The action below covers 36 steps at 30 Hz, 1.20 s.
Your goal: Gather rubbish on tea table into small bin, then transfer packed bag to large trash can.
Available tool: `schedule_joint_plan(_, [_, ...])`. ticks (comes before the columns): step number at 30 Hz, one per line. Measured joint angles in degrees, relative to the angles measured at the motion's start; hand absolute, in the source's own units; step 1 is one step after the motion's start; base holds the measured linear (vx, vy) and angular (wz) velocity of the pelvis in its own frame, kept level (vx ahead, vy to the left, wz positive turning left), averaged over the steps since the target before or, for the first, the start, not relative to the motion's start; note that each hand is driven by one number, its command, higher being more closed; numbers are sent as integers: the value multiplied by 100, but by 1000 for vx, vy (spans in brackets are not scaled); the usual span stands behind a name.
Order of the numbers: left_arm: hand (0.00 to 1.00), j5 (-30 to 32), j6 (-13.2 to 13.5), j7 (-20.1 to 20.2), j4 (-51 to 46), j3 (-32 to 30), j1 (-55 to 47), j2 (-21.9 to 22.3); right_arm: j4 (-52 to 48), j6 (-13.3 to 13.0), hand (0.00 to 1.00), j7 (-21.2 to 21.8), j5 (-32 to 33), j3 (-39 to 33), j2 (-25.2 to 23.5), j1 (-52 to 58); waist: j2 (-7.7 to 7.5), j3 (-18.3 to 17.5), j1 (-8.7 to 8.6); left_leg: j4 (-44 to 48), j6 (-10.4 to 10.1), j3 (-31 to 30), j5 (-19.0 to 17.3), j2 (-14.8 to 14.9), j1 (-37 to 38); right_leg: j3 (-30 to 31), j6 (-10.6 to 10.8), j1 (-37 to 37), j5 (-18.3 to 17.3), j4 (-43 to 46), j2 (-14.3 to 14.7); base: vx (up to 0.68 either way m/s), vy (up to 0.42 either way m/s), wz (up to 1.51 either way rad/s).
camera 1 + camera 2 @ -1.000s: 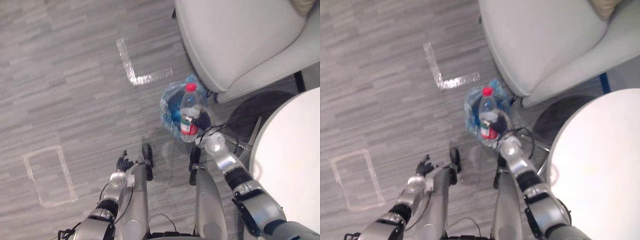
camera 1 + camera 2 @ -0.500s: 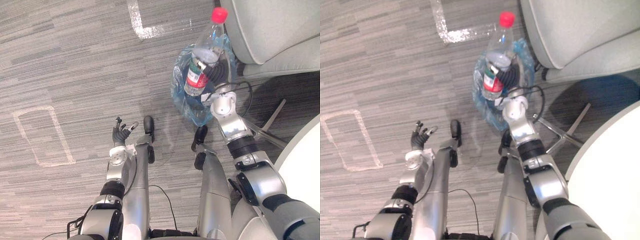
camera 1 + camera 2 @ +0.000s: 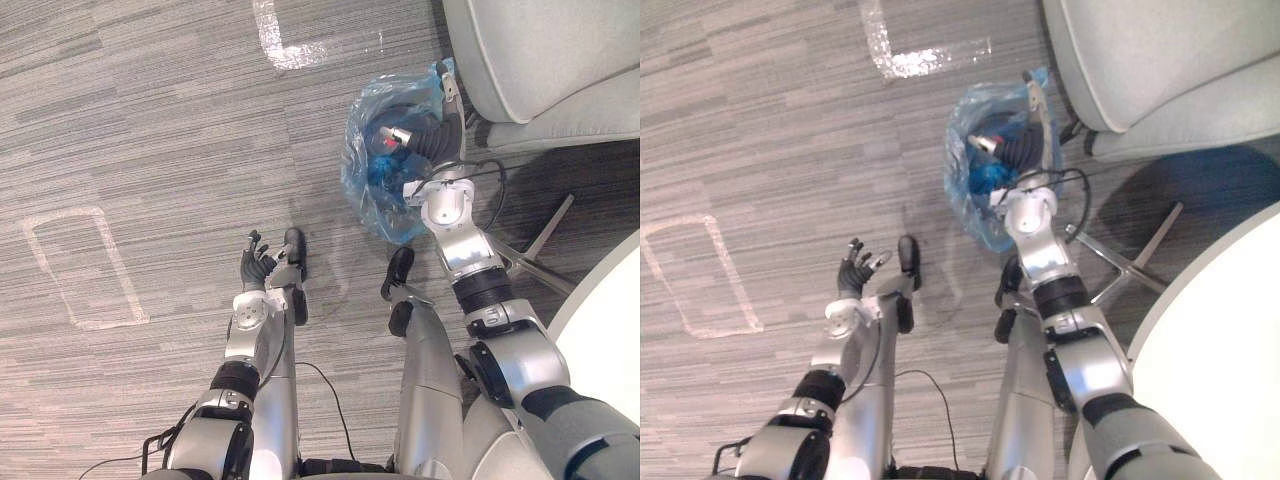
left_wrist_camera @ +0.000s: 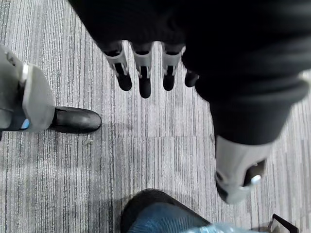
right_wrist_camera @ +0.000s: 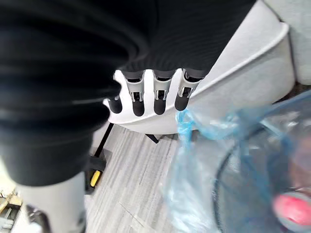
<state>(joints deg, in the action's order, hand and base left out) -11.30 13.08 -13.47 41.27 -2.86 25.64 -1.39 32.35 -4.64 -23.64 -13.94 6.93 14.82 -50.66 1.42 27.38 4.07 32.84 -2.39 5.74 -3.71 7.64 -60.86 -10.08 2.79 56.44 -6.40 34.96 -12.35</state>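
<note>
Where the left eye view was read, the bottle (image 3: 392, 140) was seen lying inside the small bin (image 3: 385, 205) and its blue bag (image 3: 440, 82), with the right hand (image 3: 428, 145) over the mouth and the left hand (image 3: 256, 268) held low, well apart. In the left wrist view the left hand's fingers (image 4: 145, 73) were found straight, nothing gripped; in the right wrist view the right hand's fingers (image 5: 158, 94) were likewise straight and empty, the bottle's red cap down in the bag. The right hand would best be lifted straight up, so that the loose bag was not snagged nor the bin tipped.
</note>
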Motion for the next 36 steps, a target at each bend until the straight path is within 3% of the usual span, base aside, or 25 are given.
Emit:
schedule_joint_plan(15, [0,107,22,-1,115,2,43,-35,881,95,0,288,-1533,553,27,269,-33,-48,-41,44,47,134,38,80,-126,53,-10,197,-7,140,-7,0,-1,0])
schedule_joint_plan(25, [0,-11,41,-5,285,-12,419,-133,2101,456,0,399,-1992,649,97,-111,-36,-52,-42,31,89,40,212,19,-716,-13,-22,775,-14,285,-68,3,-9,8])
schedule_joint_plan(26, [0,-11,42,-5,292,-10,454,-133,2167,500,100,406,-1993,623,88,-110,-36,-52,-41,15,78,11,226,3,-766,-32,-31,820,-20,295,-76,-7,-6,11])
schedule_joint_plan(36, [0,-126,71,-18,270,14,477,-103,2492,574,100,395,-2036,553,-83,-73,-36,-52,-24,11,62,-2,254,-28,-965,-35,-50,1066,-82,428,-118,-4,-4,3])
